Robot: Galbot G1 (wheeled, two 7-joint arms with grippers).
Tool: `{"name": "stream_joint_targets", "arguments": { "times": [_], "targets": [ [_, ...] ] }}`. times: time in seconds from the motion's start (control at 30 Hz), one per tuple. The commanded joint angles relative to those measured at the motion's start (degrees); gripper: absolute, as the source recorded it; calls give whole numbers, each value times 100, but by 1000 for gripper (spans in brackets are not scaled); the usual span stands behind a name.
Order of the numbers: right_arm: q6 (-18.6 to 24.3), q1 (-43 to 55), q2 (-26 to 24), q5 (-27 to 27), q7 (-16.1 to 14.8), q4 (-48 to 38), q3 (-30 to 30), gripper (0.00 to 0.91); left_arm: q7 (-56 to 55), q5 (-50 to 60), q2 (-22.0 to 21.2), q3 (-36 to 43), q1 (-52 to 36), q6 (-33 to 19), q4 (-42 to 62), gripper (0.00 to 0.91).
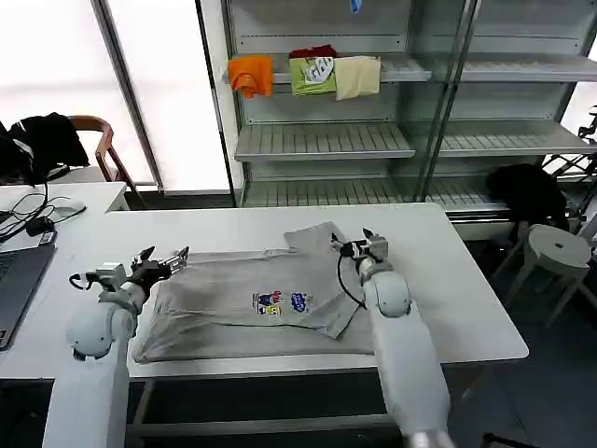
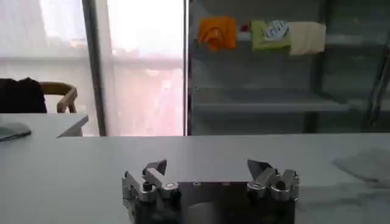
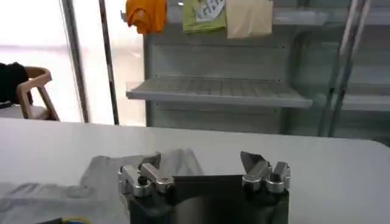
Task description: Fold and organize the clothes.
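White surface point(image 1: 466, 308) runs wide across the room, with a metal shelving unit point(image 1: 326, 140) behind its far edge. On an upper shelf sit three bundled garments: orange point(image 1: 250, 75), green point(image 1: 312, 73), cream point(image 1: 357, 77).

Light grey shirt point(image 1: 252, 303) lies spread flat over the middle of the surface, reaching toward the near edge. Chest print faces up, small and multicoloured point(image 1: 280, 302). One sleeve point(image 1: 317, 239) points toward the far edge, and a fold of cloth lies over the right side of the body.

Left arm reaches over the surface's left part. Left claw point(image 1: 166, 262) sits just at the shirt's left end, fingers spread apart, nothing between them; the left wrist view shows the same point(image 2: 207, 167), open above bare surface.

Right arm comes up from the near edge. Right claw point(image 1: 352, 245) is over the sleeve near the far edge, fingers parted and empty; in the right wrist view point(image 3: 201, 161) the grey cloth point(image 3: 109, 173) lies just beyond one fingertip.

Laptop point(image 1: 14, 280) at the left edge. Wooden chair point(image 1: 98, 140) past the far-left corner.
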Motion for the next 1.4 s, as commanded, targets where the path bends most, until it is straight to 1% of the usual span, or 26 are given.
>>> {"name": "stream_joint_targets", "arguments": {
  "times": [0.03, 0.07, 0.3, 0.47, 0.77, 0.8, 0.83, 0.87, 0.9, 0.93, 0.97, 1.0, 1.03, 1.07, 1.1, 1.4],
  "targets": [
    [993, 1527, 281, -164, -575, -3047, -70, 907, 169, 571, -43, 311, -969, -90, 1370, 907],
    [983, 1601, 281, -198, -557, -3252, -73, 907, 184, 604, -44, 309, -968, -93, 1384, 907],
    [985, 1622, 281, -169, -514, -3425, -54, 907, 207, 803, -10, 276, -994, -141, 1608, 907],
    [949, 1607, 281, -169, -467, -3381, -64, 907, 196, 996, 23, 248, -1101, -172, 1873, 907],
    [886, 1540, 281, -216, -479, -3291, -110, 907, 232, 1097, 66, 236, -1040, -212, 2030, 897],
    [883, 1527, 281, -238, -482, -3281, -118, 877, 237, 1135, 61, 219, -1048, -226, 2076, 867],
    [876, 1510, 281, -249, -489, -3259, -123, 846, 237, 1144, 60, 215, -1048, -244, 2115, 756],
    [875, 1490, 281, -263, -495, -3233, -129, 796, 234, 1179, 60, 208, -1047, -265, 2140, 635],
    [872, 1475, 281, -281, -505, -3210, -138, 736, 235, 1206, 57, 195, -1052, -272, 2172, 574],
    [868, 1457, 281, -313, -519, -3187, -145, 625, 241, 1204, 60, 191, -1045, -290, 2197, 453],
    [867, 1445, 281, -348, -536, -3170, -147, 443, 256, 1201, 63, 187, -1041, -291, 2201, 403],
    [865, 1435, 281, -359, -547, -3156, -149, 443, 272, 1198, 65, 183, -1038, -292, 2200, 322],
    [862, 1417, 281, -391, -556, -3112, -149, 151, 284, 1181, 77, 188, -1022, -324, 2182, 151],
    [860, 1406, 281, -398, -572, -3089, -148, 20, 296, 1178, 78, 190, -1023, -328, 2181, 60],
    [853, 1396, 281, -401, -587, -3065, -147, 0, 296, 1177, 77, 191, -1025, -329, 2174, 10],
    [746, 1250, 281, -384, -677, -2664, -118, 0, 422, 1078, 43, 220, -978, -346, 2086, 10]
  ]
}}
